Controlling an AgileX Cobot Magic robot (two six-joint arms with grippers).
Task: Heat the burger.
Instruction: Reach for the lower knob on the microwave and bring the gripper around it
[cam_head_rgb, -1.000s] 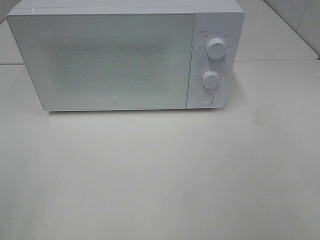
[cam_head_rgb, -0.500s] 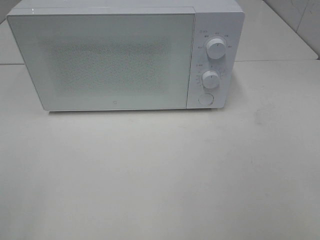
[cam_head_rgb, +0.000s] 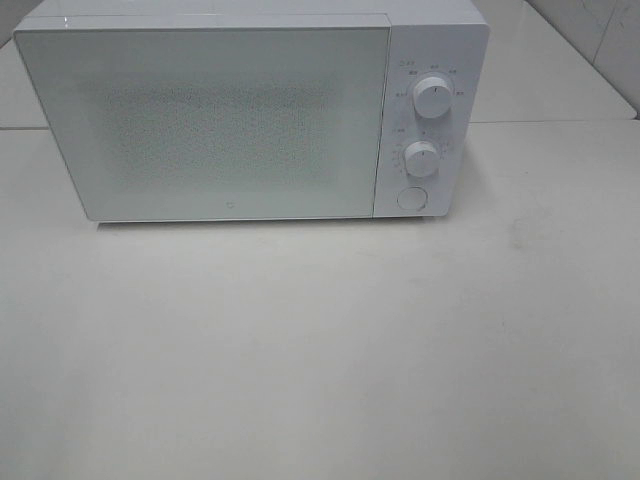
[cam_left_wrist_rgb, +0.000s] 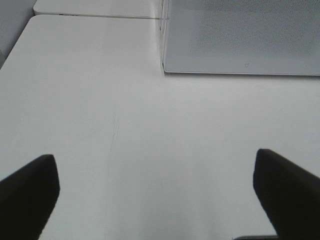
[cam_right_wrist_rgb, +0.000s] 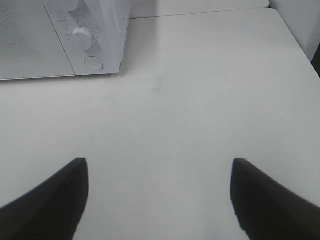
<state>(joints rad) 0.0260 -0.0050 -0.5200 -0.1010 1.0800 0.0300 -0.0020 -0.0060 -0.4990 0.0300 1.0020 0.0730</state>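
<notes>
The burger is out of view in every frame. A white microwave (cam_head_rgb: 250, 110) stands at the back of the table with its frosted door shut; its corner shows in the left wrist view as the microwave (cam_left_wrist_rgb: 240, 40) and in the right wrist view as the microwave (cam_right_wrist_rgb: 60, 40). My left gripper (cam_left_wrist_rgb: 155, 192) hangs open over bare tabletop in front of the microwave's left corner. Over bare tabletop to the right of the microwave, my right gripper (cam_right_wrist_rgb: 157, 197) is open too. Neither holds anything. Neither arm shows in the exterior high view.
On the microwave's right panel sit two white knobs (cam_head_rgb: 431, 96) and a round button (cam_head_rgb: 411, 198). The white table (cam_head_rgb: 320, 350) stretches in front of it. A seam between table sections runs behind, and a wall stands at the far right.
</notes>
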